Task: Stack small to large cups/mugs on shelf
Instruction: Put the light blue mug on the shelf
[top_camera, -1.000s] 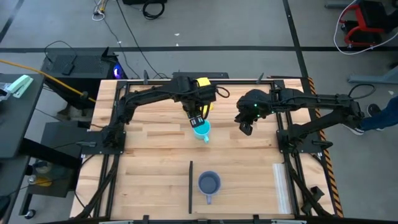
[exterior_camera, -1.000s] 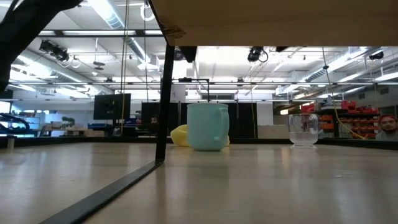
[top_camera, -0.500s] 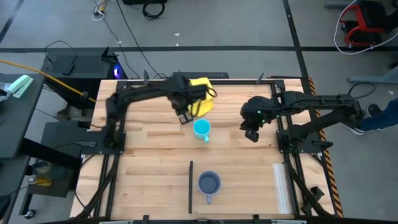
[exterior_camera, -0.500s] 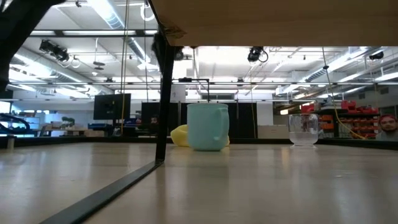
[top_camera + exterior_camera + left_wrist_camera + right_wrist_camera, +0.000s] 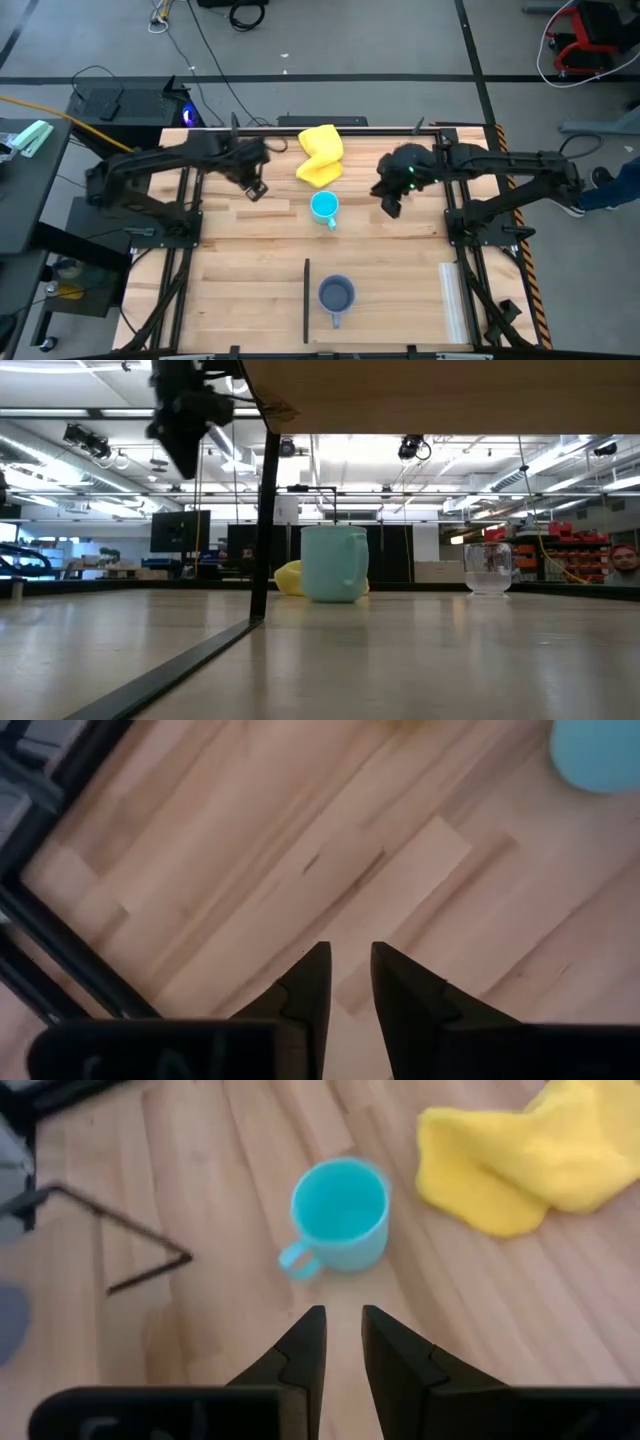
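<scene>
Wooden table [image 5: 240, 300], turquoise mug [image 5: 324, 208] at its middle.
Your overhead shows the grey-blue mug [image 5: 336, 295] nearer you; low view alone catches the clear cup [image 5: 488, 569]. Left gripper [image 5: 346, 982] and right gripper [image 5: 341, 1342]: fingers slightly parted, empty.

We note a pale wooden table [image 5: 240, 290] carrying a turquoise mug [image 5: 323, 208] mid-surface, a yellow cloth [image 5: 320, 155] toward its far edge, a grey-blue mug [image 5: 336, 296] nearer, and a clear cup [image 5: 488, 568].

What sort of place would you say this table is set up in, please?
Probably a robotics lab or workshop hall: a wooden table framed by two robot arms, cables across a bare floor, and ceiling strip lights over distant workbenches.
</scene>
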`<action>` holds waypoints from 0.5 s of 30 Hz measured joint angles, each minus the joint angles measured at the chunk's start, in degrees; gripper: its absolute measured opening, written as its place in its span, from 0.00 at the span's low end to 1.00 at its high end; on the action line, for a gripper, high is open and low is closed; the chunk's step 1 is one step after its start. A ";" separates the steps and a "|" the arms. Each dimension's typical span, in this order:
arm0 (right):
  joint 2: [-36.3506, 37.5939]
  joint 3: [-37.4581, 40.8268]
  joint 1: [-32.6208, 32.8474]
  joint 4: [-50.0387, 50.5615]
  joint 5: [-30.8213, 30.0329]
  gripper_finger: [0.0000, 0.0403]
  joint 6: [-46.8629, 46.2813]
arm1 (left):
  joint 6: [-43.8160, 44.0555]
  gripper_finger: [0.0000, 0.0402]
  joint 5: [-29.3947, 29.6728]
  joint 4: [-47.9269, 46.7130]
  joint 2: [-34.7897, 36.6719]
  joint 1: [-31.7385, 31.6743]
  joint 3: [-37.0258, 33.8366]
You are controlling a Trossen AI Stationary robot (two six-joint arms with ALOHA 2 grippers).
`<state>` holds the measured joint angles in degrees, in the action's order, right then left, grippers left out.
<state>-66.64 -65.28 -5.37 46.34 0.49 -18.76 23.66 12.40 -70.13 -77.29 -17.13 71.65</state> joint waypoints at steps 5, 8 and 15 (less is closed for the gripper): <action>-4.75 0.00 -7.96 -3.87 8.87 0.19 0.83 | 4.29 0.20 0.01 5.39 7.04 1.62 -10.40; -9.12 -0.07 -11.47 -5.84 12.94 0.19 1.19 | 4.67 0.19 0.00 9.85 9.07 2.72 -14.70; -20.66 -8.87 -13.41 -4.54 13.11 0.19 2.62 | 4.41 0.18 0.01 20.38 9.50 4.41 -21.99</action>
<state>-87.30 -74.15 -18.78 41.80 13.61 -16.14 28.08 12.42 -49.75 -67.79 -12.72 49.66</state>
